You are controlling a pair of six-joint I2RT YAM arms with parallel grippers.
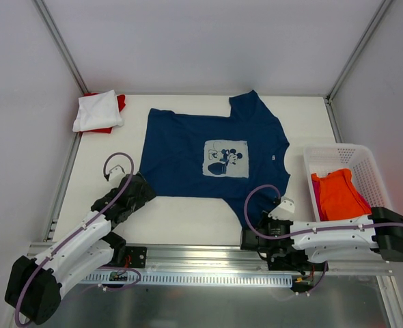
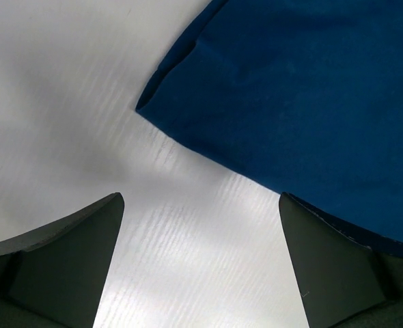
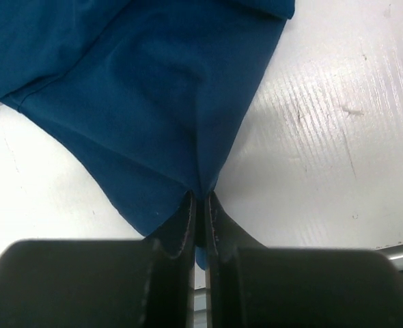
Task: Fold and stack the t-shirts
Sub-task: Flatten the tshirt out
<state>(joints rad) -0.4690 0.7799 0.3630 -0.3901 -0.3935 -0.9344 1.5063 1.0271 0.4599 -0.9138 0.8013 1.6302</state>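
Observation:
A navy blue t-shirt (image 1: 215, 154) with a pale square cartoon print lies spread flat, print up, in the middle of the table. My right gripper (image 1: 283, 205) is shut on its near sleeve; the right wrist view shows blue cloth (image 3: 140, 89) pinched between the closed fingers of that gripper (image 3: 199, 195). My left gripper (image 1: 143, 188) stands open at the shirt's near left corner. In the left wrist view the blue corner (image 2: 304, 89) lies just ahead of that gripper (image 2: 200, 201), whose gap holds only bare table.
A folded white t-shirt (image 1: 98, 111) lies on a red one (image 1: 121, 102) at the back left corner. A white lattice basket (image 1: 338, 147) at the right holds an orange t-shirt (image 1: 338, 195) over a magenta one (image 1: 315, 186). Walls enclose the table.

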